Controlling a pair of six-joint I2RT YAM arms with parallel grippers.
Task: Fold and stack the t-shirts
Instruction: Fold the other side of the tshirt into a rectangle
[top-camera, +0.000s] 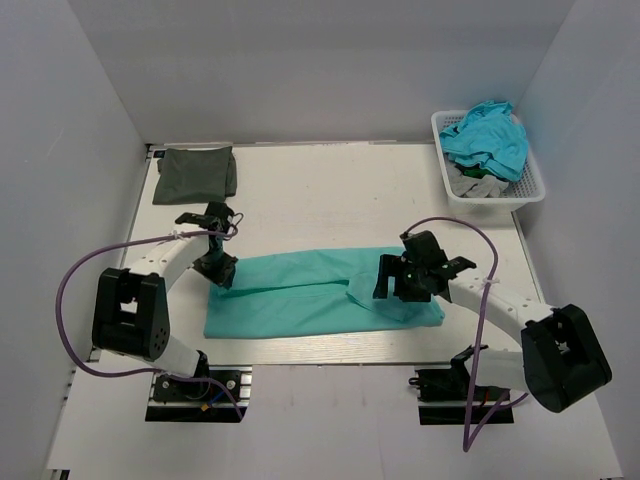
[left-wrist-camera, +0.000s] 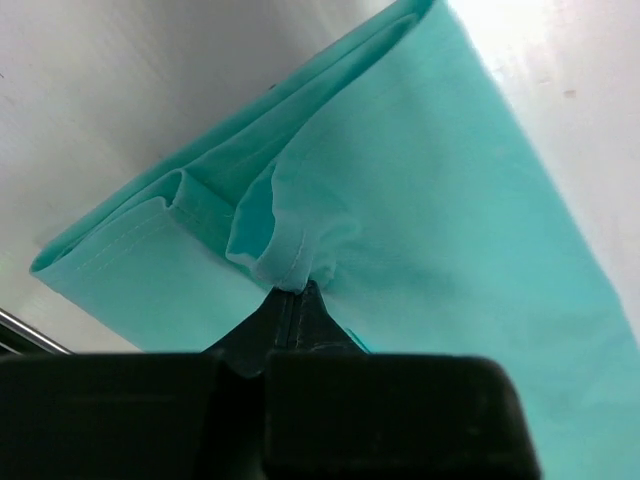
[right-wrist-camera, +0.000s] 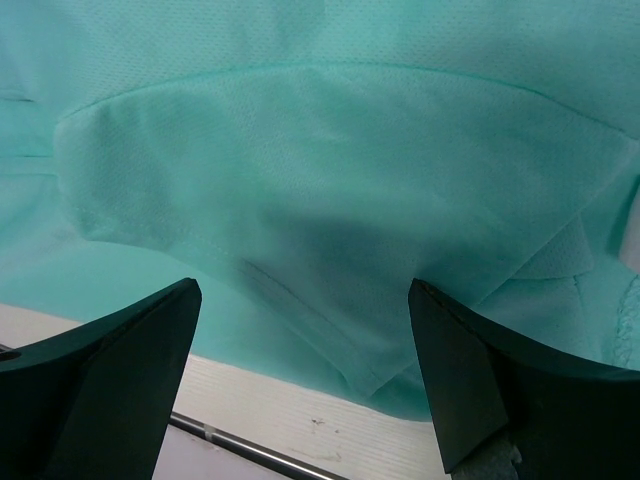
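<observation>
The teal-green t-shirt (top-camera: 300, 290) lies folded lengthwise into a long band across the near middle of the table. My left gripper (top-camera: 218, 270) sits at its far left corner and is shut on a pinch of the shirt's hem (left-wrist-camera: 285, 265). My right gripper (top-camera: 400, 285) hovers over the shirt's right end, open and empty, its fingers (right-wrist-camera: 120, 350) wide apart over the teal cloth (right-wrist-camera: 330, 180) near the table's front edge. The dark olive-green t-shirt (top-camera: 195, 173) lies folded square at the far left corner.
A white basket (top-camera: 530, 190) at the far right holds several crumpled shirts, a light blue one (top-camera: 487, 138) on top. White walls enclose the table on three sides. A metal rail runs along the front edge (right-wrist-camera: 250, 445).
</observation>
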